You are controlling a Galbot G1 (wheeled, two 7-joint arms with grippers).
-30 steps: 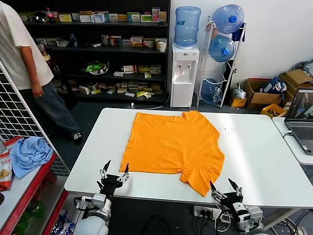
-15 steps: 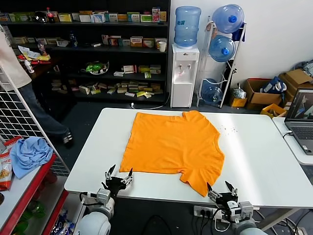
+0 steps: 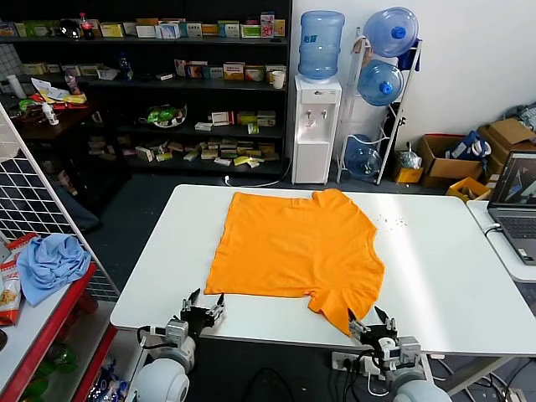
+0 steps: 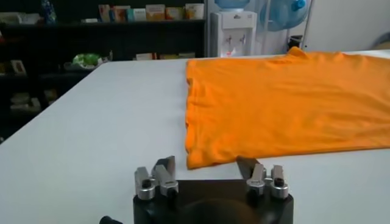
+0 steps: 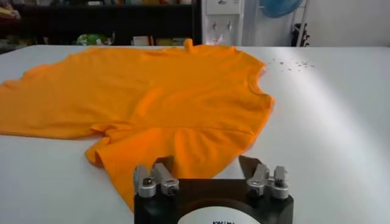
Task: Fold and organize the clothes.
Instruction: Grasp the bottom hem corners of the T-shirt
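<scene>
The orange T-shirt (image 3: 295, 249) lies spread flat on the white table (image 3: 435, 268), plain side up, no lettering showing. It also shows in the left wrist view (image 4: 280, 103) and the right wrist view (image 5: 152, 97). My left gripper (image 3: 206, 302) is open and empty at the table's near edge, just before the shirt's near left corner (image 4: 198, 159). My right gripper (image 3: 372, 319) is open and empty at the near edge, its jaws straddling the tip of the near sleeve (image 5: 164, 155).
A laptop (image 3: 512, 205) sits on a side table at the right. A light blue cloth (image 3: 50, 264) lies on a red rack at the left, beside a wire grid. Shelves, a water dispenser (image 3: 316, 126) and boxes stand beyond the table.
Both grippers have sunk lower and nearer the table's near edge, the right one closing in on the sleeve. The person at the left has walked almost out of view.
</scene>
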